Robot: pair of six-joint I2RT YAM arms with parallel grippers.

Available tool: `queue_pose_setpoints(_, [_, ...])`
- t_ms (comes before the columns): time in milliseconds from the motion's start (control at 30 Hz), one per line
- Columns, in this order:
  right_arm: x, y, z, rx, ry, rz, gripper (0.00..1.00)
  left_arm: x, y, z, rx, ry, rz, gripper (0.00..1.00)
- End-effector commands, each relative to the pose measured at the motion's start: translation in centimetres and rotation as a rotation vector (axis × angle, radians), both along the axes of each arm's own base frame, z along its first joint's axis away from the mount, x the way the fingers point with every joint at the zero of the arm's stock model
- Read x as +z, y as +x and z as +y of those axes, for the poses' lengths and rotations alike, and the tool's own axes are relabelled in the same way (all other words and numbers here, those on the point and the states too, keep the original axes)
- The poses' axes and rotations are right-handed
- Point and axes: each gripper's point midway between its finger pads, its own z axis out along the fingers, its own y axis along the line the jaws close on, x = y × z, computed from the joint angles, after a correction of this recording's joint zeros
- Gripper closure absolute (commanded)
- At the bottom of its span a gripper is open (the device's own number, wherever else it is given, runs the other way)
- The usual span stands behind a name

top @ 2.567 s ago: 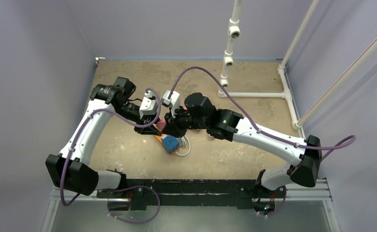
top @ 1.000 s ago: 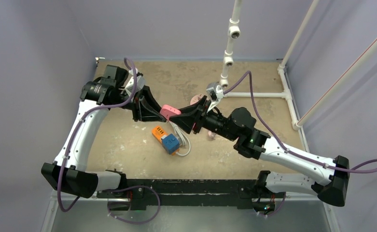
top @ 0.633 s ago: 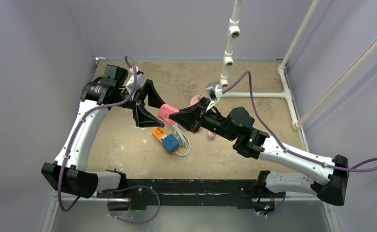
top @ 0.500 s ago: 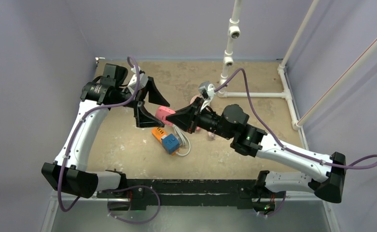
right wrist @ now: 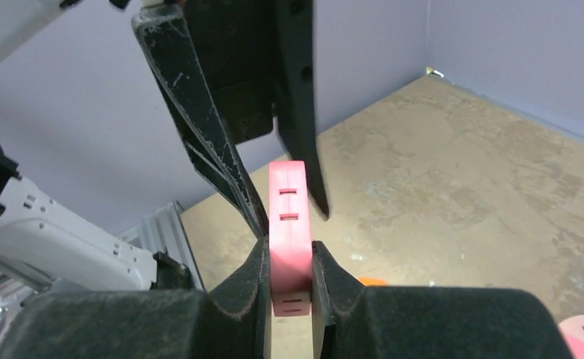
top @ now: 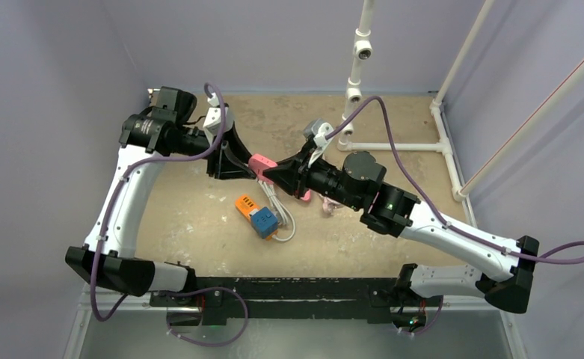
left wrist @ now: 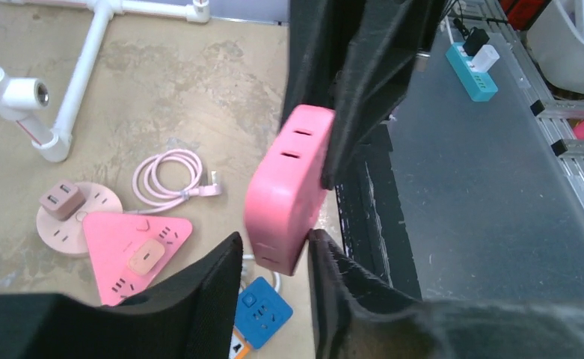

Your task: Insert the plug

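Clamping hard, the right gripper (right wrist: 289, 245) presses its two black pads flat on both sides of the pink rectangular plastic plug block (right wrist: 287, 202). The block is up in the air over the middle of the sandy-brown tabletop (top: 199, 239), with its slotted face showing. Opposite it sits the left gripper (left wrist: 274, 239), jaws set narrow and straddling the block's free end. One pad touches the pink side and the other stands just clear with a sliver of daylight, so there's no squeeze from that side. Down on the table below, an orange-and-blue plastic adaptor (top: 259, 217) lies flat with a looped white cable (top: 284, 218) right beside it. Further back, the left wrist view picks up a round pale-pink socket base (left wrist: 102, 203) with a small dusty-pink cube plug (left wrist: 59, 200) seated in its top. Just beside it is a pink triangular socket block (left wrist: 113, 243) carrying a small peach square plug (left wrist: 145, 258) in its face. A coiled pink cable (left wrist: 170, 173) lies near them, and a white plastic pipe frame (top: 356, 67) stands at the far edge.
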Motion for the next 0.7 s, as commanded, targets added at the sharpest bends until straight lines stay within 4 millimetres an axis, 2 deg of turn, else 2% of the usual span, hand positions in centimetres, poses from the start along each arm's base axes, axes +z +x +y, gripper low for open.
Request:
queue_pose_setpoints(0, [0.8, -0.5, 0.2, 0.031, -0.033, -0.044, 1.0, -0.3, 0.6, 0.3, -0.026, 0.046, -0.052, 0.53])
queue_pose_setpoints(67, [0.6, -0.9, 0.3, 0.051, -0.039, -0.043, 1.0, -0.2, 0.5, 0.2, -0.029, 0.046, -0.031, 0.43])
queue_pose_setpoints(167, [0.7, -1.0, 0.4, 0.061, -0.043, -0.054, 1.0, 0.0, 0.2, 0.3, -0.027, 0.047, -0.05, 0.42])
queue_pose_setpoints(200, [0.3, -1.0, 0.4, 0.063, -0.06, -0.05, 1.0, 0.1, 0.0, 0.3, -0.029, 0.047, -0.056, 0.48])
queue_pose_setpoints(233, [0.5, -1.0, 0.4, 0.064, -0.064, -0.052, 1.0, 0.0, -0.1, 0.4, -0.03, 0.047, -0.058, 0.6])
queue_pose_setpoints(300, [0.8, -1.0, 0.4, 0.065, -0.061, -0.059, 1.0, -0.4, -0.2, 0.4, -0.034, 0.049, -0.055, 0.92])
queue_pose_setpoints(333, [1.0, -1.0, 0.3, 0.065, -0.057, -0.062, 1.0, -0.6, -0.3, 0.4, -0.036, 0.05, -0.05, 1.0])
queue_pose_setpoints(467, [1.0, -0.9, 0.5, 0.061, -0.05, -0.056, 0.99, -0.4, -0.3, 0.3, -0.039, 0.042, -0.043, 1.0])
queue_pose_setpoints(567, [0.8, -0.9, 0.7, 0.059, -0.042, -0.032, 0.73, 0.1, -0.5, 0.1, -0.048, 0.019, -0.046, 1.0])
queue_pose_setpoints(667, [1.4, -2.0, 0.3, 0.099, 0.018, -0.025, 0.49, 0.3, -0.7, -0.2, -0.061, -0.015, -0.018, 1.0])
